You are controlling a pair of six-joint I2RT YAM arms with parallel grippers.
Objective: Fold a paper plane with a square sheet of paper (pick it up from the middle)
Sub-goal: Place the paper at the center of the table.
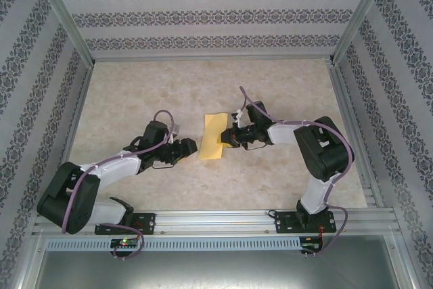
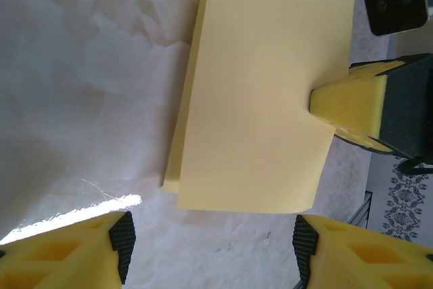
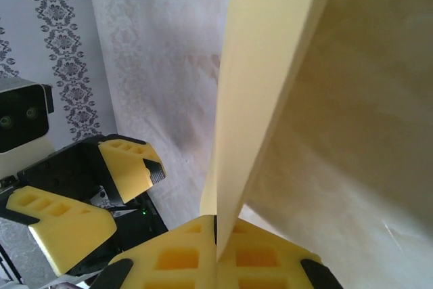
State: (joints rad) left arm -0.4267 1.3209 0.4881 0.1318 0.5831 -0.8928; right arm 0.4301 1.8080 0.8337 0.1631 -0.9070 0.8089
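Note:
The square sheet of paper (image 1: 214, 137) is mustard yellow and folded over into a two-layer rectangle on the table's middle. My right gripper (image 1: 226, 139) is shut on its right edge. In the right wrist view the sheet (image 3: 270, 65) rises edge-on out of the closed right gripper (image 3: 216, 238). In the left wrist view the paper (image 2: 264, 86) lies just ahead of my open left gripper (image 2: 213, 248), whose pads (image 2: 122, 243) touch nothing. The right fingertips (image 2: 348, 103) pinch the sheet's right side there. My left gripper (image 1: 191, 147) sits just left of the sheet's near corner.
The beige marbled tabletop (image 1: 135, 93) is walled by patterned panels (image 1: 210, 15) and aluminium rails (image 1: 216, 218). The two arms meet at the centre, with open room at the back and sides. The left gripper (image 3: 101, 194) shows close by in the right wrist view.

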